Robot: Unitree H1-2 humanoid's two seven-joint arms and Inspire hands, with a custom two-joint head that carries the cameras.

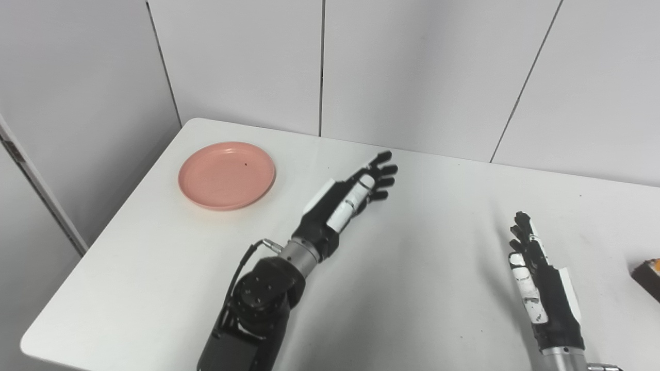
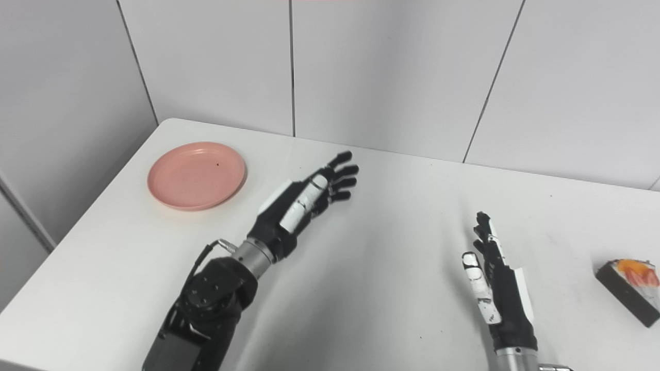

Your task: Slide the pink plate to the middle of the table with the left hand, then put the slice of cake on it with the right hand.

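- Nearest the camera, the table (image 1: 412, 288) carries everything, and neither of the 2 steps looks begun.
- Left hand (image 1: 356, 196) hovers mid-table, fingers spread, holding nothing, well apart from the plate.
- Right hand (image 2: 495, 288) waits on the right side, fingers extended, empty.
- Plate (image 1: 227, 175) sits at the far left corner, not yet slid to the middle.
- Cake (image 2: 629, 288) lies at the right edge, untouched.

Pink plate (image 2: 196, 176) with one dark speck, white tabletop (image 2: 392, 216), dark brown slice of cake (image 2: 630, 289) topped orange-red, black-and-white left hand (image 2: 314, 193), black-and-white right hand (image 2: 495, 288)
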